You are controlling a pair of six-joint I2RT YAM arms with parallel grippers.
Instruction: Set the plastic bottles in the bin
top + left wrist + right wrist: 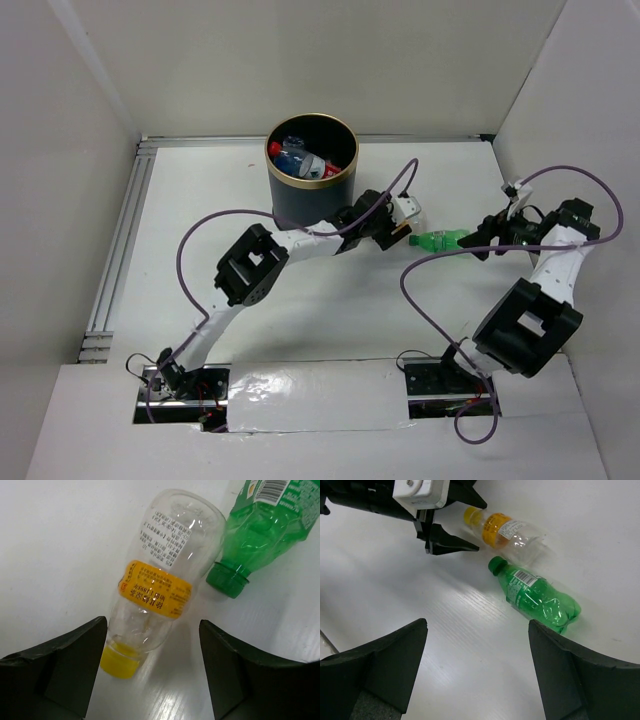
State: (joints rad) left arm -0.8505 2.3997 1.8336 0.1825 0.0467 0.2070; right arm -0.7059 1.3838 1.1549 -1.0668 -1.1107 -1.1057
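The black bin (pixel 300 200) with a gold rim stands at the back centre and holds several bottles (pixel 300 158). A clear bottle with a yellow label and cap (pixel 159 582) lies on the table; it also shows in the right wrist view (pixel 502 528). A green bottle (pixel 440 240) lies beside it, cap toward the left arm (pixel 260 535) (pixel 540 597). My left gripper (pixel 152 630) (pixel 412 230) is open, its jaws on either side of the clear bottle's cap end. My right gripper (pixel 477 625) (pixel 480 243) is open and empty, well above the green bottle.
White walls enclose the table on three sides. A metal rail (pixel 125 240) runs along the left edge. Purple cables (pixel 200 225) loop over both arms. The left arm's wrist lies close against the bin's right front.
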